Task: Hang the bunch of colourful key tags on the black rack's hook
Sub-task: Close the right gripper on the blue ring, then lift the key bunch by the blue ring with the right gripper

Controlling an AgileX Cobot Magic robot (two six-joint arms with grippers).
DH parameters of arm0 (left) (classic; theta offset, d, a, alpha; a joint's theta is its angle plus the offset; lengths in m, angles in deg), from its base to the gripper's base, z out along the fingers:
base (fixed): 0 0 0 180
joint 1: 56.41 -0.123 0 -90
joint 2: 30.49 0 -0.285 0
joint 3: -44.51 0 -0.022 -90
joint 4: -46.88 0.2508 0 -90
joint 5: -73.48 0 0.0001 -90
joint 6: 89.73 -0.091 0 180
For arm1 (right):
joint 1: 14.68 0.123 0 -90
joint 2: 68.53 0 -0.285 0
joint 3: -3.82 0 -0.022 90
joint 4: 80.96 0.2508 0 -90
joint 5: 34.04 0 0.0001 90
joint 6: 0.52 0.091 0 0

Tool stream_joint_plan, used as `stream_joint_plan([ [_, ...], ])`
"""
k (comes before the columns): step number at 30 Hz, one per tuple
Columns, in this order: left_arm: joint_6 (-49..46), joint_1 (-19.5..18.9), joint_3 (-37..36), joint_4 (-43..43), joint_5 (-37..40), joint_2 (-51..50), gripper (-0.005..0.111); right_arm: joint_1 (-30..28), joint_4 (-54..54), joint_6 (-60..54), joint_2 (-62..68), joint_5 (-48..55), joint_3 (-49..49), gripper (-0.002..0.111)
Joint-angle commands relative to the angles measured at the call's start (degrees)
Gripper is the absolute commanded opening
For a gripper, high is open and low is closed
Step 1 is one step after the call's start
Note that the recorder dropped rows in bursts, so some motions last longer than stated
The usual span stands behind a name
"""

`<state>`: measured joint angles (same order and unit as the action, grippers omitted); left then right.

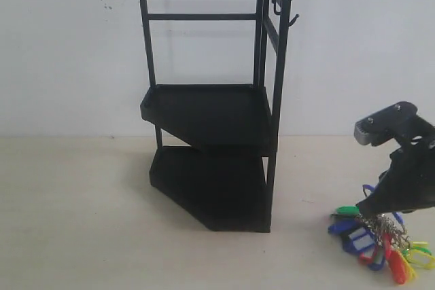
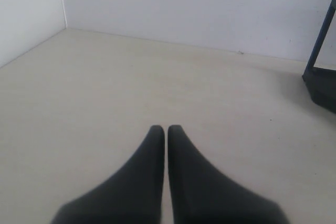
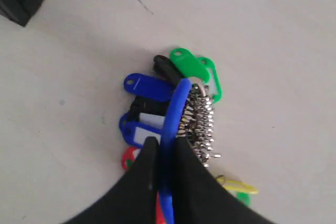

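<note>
The colourful key tag bunch (image 1: 380,239) lies on the table at the lower right of the exterior view, right of the black rack (image 1: 211,120). My right gripper (image 3: 165,141) is shut on the bunch's blue loop (image 3: 176,106), with green, blue, red and yellow tags (image 3: 157,90) and metal rings spread beneath it. In the exterior view the right gripper (image 1: 370,210) stands directly over the bunch. The hook (image 1: 292,21) juts from the top of the rack's front upright, far above the bunch. My left gripper (image 2: 166,129) is shut and holds nothing, over bare table.
A J-shaped hook (image 1: 276,9) hangs further back on the rack's top rail. A white wall (image 1: 68,45) runs behind the pale wooden table (image 1: 75,215). The rack's lower corner (image 2: 320,85) shows at the edge of the left wrist view.
</note>
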<state>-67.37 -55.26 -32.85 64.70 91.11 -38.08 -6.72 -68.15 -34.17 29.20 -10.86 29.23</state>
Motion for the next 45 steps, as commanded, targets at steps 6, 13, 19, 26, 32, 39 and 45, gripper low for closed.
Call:
stream_joint_plan([
  [6,0.59,0.07,0.14,-0.26,-0.09,-0.2,0.004,-0.01,2.15,4.7,-12.75,6.79,-7.29,0.0],
  [13,0.59,0.07,0.14,-0.26,-0.09,-0.2,0.004,-3.64,-6.8,16.08,-14.09,11.39,-11.85,0.0],
  [19,0.59,0.07,0.14,-0.26,-0.25,-0.2,0.004,-1.09,1.28,-0.32,-14.09,16.8,-13.64,0.0],
  [26,0.59,0.07,0.14,-0.09,-0.37,-0.2,0.004,1.71,-5.52,0.31,-14.09,21.03,-16.4,0.0],
  [32,0.59,0.07,0.14,-0.09,-0.37,-0.2,0.004,2.98,-14.3,10.64,-14.09,21.4,-17.63,0.0],
  [39,0.59,0.07,0.14,-0.09,-0.37,-0.2,0.004,3.86,-17.88,18.55,-14.09,19.08,-18.14,0.0],
  [45,0.59,0.07,0.14,0.12,-0.37,-0.2,0.004,4.75,-25.48,33.02,-14.09,17.18,-18.14,0.0],
])
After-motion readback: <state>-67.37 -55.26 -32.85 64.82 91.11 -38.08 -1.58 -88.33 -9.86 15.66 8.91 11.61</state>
